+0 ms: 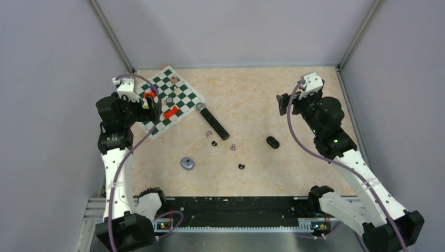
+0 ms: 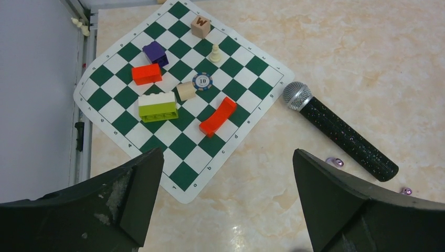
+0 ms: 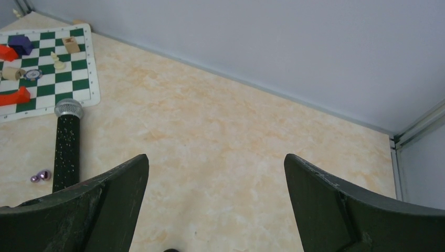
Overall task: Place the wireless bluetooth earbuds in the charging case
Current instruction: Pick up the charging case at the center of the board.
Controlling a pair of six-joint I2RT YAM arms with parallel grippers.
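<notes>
Lying loose near the middle of the beige marble-patterned bench (image 1: 294, 173), the four tiny wireless earbuds are outside both cases. One pale purple bud (image 1: 208, 133) sits just beside the barrel of the long black microphone with a silver mesh head (image 1: 212, 122), and a glossy black bud (image 1: 214, 143) is near it. A second purple bud (image 1: 233, 148) lies to the right, and a second black bud (image 1: 241, 167) is closest to the near edge. All are too small to tell which way they point. The black oval case (image 1: 272, 142) rests right of the buds, its long axis slanting from far-left to near-right. The grey-blue rounded case (image 1: 187, 163) sits left of them toward the near edge. The insides of both cannot be made out. The microphone's head points at the far-left corner, just beside the green-and-white chess mat (image 1: 170, 100). The left jaws hang wide apart above that mat, and the right jaws gape wide near the far-right corner, gripping nothing.
</notes>
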